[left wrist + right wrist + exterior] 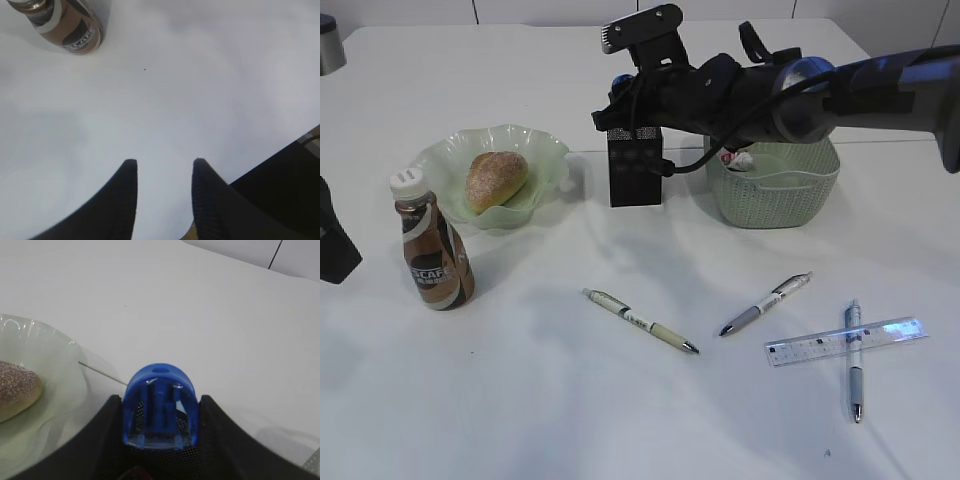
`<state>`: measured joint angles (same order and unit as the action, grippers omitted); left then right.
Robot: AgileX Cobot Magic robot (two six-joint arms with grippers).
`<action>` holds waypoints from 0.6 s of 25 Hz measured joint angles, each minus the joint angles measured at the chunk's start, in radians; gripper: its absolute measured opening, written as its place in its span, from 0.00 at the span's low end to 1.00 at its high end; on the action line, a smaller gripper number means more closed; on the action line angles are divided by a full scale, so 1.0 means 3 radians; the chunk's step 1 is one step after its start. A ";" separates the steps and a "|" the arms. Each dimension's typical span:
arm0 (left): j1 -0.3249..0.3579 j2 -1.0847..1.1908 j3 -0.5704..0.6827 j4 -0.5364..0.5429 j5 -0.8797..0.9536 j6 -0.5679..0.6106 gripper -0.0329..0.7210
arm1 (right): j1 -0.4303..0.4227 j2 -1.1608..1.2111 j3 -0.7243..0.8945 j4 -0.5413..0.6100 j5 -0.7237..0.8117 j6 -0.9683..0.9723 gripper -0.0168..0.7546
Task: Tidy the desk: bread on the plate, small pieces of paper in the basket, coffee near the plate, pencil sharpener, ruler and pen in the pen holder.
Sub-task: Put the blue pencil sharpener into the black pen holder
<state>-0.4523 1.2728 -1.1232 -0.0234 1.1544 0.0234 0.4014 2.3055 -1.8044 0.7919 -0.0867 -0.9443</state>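
The table point(520, 400) is a plain white, smooth, matt surface with soft shadows. The plate point(545, 150) looks like translucent pale green plastic or glass with a slight sheen, and the bread point(497, 180) has a rough, sugar-dusted crust. The coffee point(432, 255) bottle is glossy brown plastic with a printed label. The basket point(780, 200) is matt sage-green plastic with a woven-look texture. The pen holder point(635, 170) shows fine black mesh. The pencil sharpener point(160, 407) is glossy translucent blue plastic between the matt black fingers point(100, 440) of the right claw point(160, 440). The ruler point(820, 345) is clear, bluish plastic.
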 joint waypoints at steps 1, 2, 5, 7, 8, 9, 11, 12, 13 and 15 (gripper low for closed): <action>0.0000 0.0000 0.0000 0.0000 0.0000 0.0000 0.38 | 0.0000 0.0000 0.0000 0.0000 0.0000 0.0000 0.46; 0.0000 0.0000 0.0000 0.0000 0.0000 0.0000 0.38 | -0.0006 0.0000 0.0000 0.0000 0.0000 0.0000 0.46; 0.0000 0.0000 0.0000 0.0000 0.0000 0.0000 0.38 | -0.0006 0.0000 0.0000 -0.0002 0.0000 0.0000 0.46; 0.0000 0.0000 0.0000 0.0000 0.0000 0.0000 0.38 | -0.0013 0.0000 0.0000 -0.0002 0.0000 0.0000 0.46; 0.0000 0.0000 0.0000 0.0000 0.0000 0.0000 0.38 | -0.0013 0.0000 0.0000 -0.0002 0.0000 0.0000 0.47; 0.0000 0.0000 0.0000 0.0000 0.0000 0.0000 0.38 | -0.0013 0.0000 0.0000 -0.0002 0.0000 0.0000 0.47; 0.0000 0.0000 0.0000 0.0000 0.0000 0.0000 0.38 | -0.0013 0.0000 0.0000 -0.0002 0.0000 0.0000 0.48; 0.0000 0.0000 0.0000 0.0000 0.0000 0.0000 0.38 | -0.0013 0.0000 0.0000 -0.0002 0.0000 0.0000 0.48; 0.0000 0.0000 0.0000 0.0000 0.0000 0.0000 0.38 | -0.0013 0.0000 0.0000 -0.0002 0.0000 0.0000 0.48; 0.0000 0.0000 0.0000 0.0000 0.0000 0.0000 0.38 | -0.0013 0.0000 0.0000 -0.0002 0.0007 -0.0001 0.49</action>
<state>-0.4523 1.2728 -1.1232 -0.0234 1.1544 0.0234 0.3976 2.3055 -1.8044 0.7914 -0.0847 -0.9446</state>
